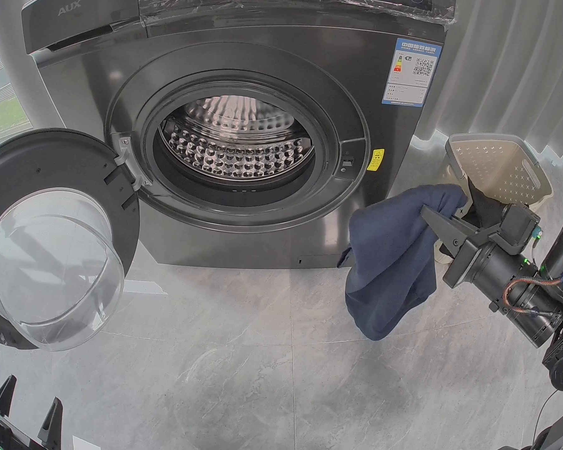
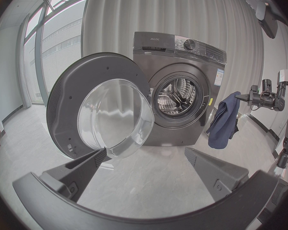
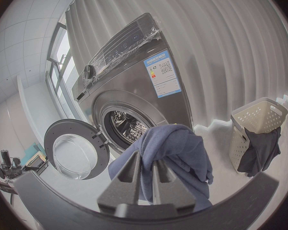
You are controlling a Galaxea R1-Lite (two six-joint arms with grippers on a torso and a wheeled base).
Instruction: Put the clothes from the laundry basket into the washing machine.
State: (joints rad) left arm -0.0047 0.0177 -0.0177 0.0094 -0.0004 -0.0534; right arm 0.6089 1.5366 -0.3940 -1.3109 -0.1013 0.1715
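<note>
The room has a pale grey tiled floor [image 1: 231, 357] and a white wavy curtain wall [image 1: 513, 51] at the back. A big dark grey washing machine [image 1: 250, 232] stands against that wall. Its round door with the clear bowl-shaped window [image 1: 50, 264] is swung wide open to the robot's left. The shiny metal drum [image 1: 238, 139] inside looks to have nothing in it.

The right gripper [image 3: 146, 166] is squeezed tight on a soft dark blue piece of clothing [image 1: 391, 257]. It holds the cloth up in the air, off to the right of the machine's front and lower than the middle of the round hole. Most of the cloth hangs down in a long floppy tail, and it does not seem to touch the floor. Behind it stands the tall cream plastic laundry basket with little cross-shaped holes [image 1: 500, 164]. A black piece of clothing [image 3: 260, 150] is draped over the basket's rim.

The left gripper [image 2: 144, 152] is held up well above the floor in front of the open door, with its two fingers spread apart and nothing between them.

The job now is likely to carry the blue cloth into the drum. To do it well, the arm should lift up first, so the hanging tail goes over the hole's bottom lip and does not snag there. Then it should push deep inside before letting go. If it lets go too early, the tail could slide back out onto the floor.
</note>
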